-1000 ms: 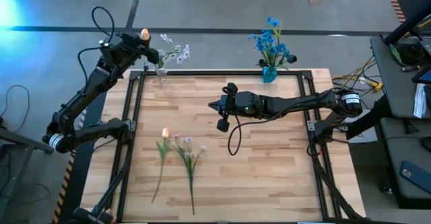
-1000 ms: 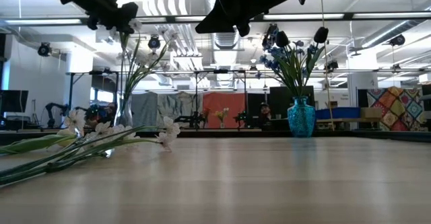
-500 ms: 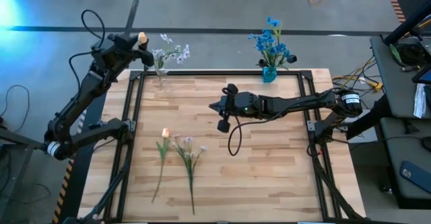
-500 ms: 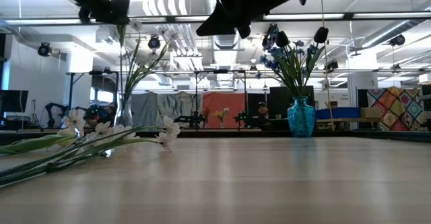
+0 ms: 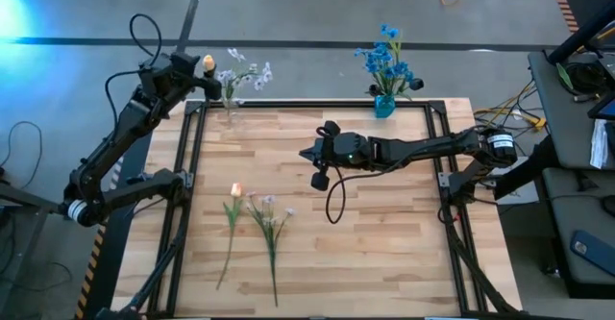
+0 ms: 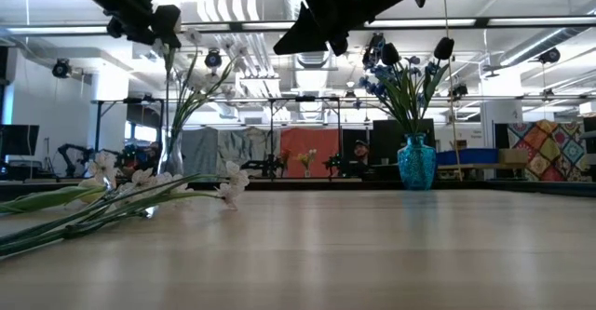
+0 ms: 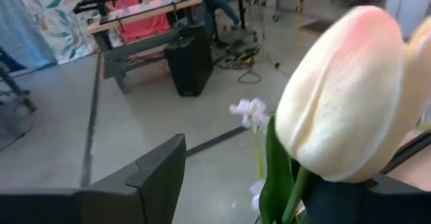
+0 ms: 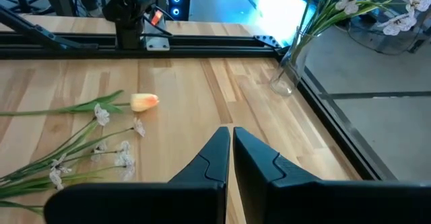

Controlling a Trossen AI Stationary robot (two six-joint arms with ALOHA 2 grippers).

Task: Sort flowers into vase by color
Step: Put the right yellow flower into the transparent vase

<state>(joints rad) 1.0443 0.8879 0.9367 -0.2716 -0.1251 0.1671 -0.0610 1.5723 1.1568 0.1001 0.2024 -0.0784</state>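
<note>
A peach tulip bud (image 5: pixel 207 62) (image 7: pixel 343 103) stands above the clear vase (image 5: pixel 229 107) at the table's far left, beside white-lilac blossoms (image 5: pixel 248 74). Its stem runs down toward the vase, but where it ends does not show. My left gripper (image 5: pixel 195 68) (image 7: pixel 249 170) is open around the tulip just below the bud. A second peach tulip (image 5: pixel 235 191) and a white-lilac flower (image 5: pixel 270 214) lie flat on the table at the near left. Blue flowers (image 5: pixel 389 59) stand in the blue vase (image 5: pixel 384 105). My right gripper (image 5: pixel 306 152) (image 8: pixel 230 133) hovers shut over mid-table. My left gripper stands open with the peach tulip's stem (image 7: pixel 296 190) close by one finger (image 7: pixel 363 200), just under the bud. I cannot tell whether stem and finger touch. The other finger (image 7: pixel 158 177) is well clear of it.
A black metal frame (image 5: pixel 307 103) runs along the table's edges, close to both vases. The bare wood (image 5: pixel 384 233) lies between the lying flowers and the right arm. Cables and a side table (image 5: pixel 577 118) are off to the right, beyond the table.
My left gripper has opened around the tulip. It drew a little toward the table's left and came back. The bud has shifted slightly toward the clear vase.
</note>
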